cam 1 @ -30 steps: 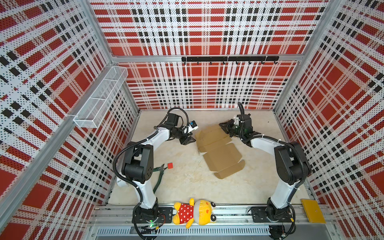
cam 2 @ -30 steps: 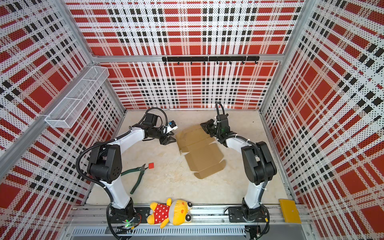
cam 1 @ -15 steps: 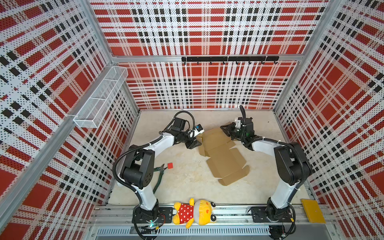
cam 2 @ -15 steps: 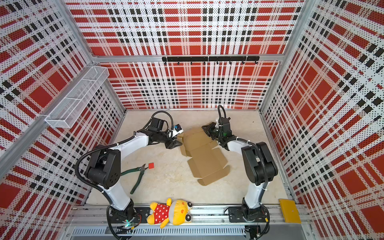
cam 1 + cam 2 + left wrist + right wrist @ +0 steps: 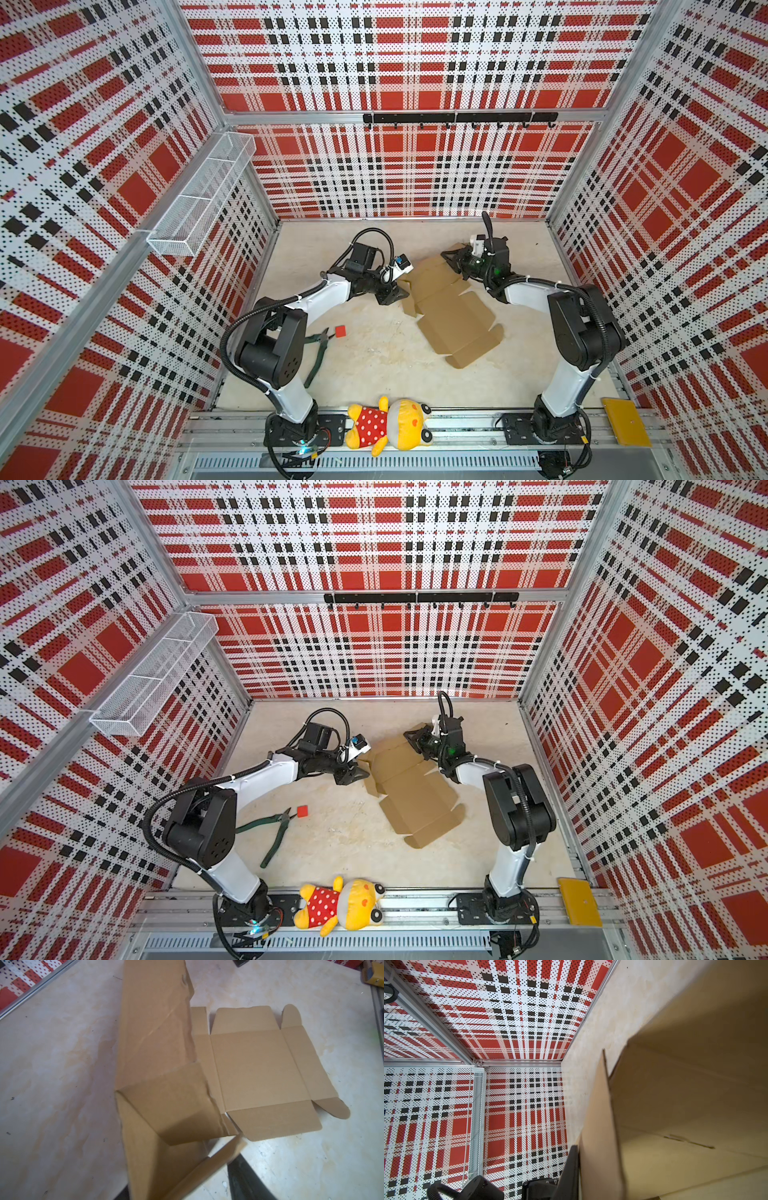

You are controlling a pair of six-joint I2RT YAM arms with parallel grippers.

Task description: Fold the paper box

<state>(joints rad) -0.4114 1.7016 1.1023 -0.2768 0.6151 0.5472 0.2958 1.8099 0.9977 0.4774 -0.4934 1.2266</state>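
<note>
Front rail [image 5: 457, 432]: one aluminium rail along the near edge, with the bases of two arms on it.
Plush toy [image 5: 388, 428]: one, yellow with a red dotted dress, lying on the rail between the bases.
Yellow plate [image 5: 625, 422]: one, flat at the rail's right end.
Floor [image 5: 374, 365]: beige, mottled and scuffed.
Pliers [image 5: 274, 833]: one pair with green handles, near left.
Red square [image 5: 340, 331]: one, small, just beside the plier tips.
Paper box [image 5: 453, 316]: one brown die-cut sheet at mid-floor, mostly flat, with its far flaps raised.
Left gripper [image 5: 397, 293]: fingers [image 5: 245, 1180] are apart either side of a raised corner flap; I cannot tell whether they clamp it.
Right gripper [image 5: 451, 259]: pressed together, pinching the far flap's edge.
Walls [image 5: 415, 62]: three, perforated, in red, white and black plaid.
Wire basket [image 5: 203, 195]: one, white, on the left wall.
Hook rail [image 5: 459, 117]: one, black, on the back wall.
</note>
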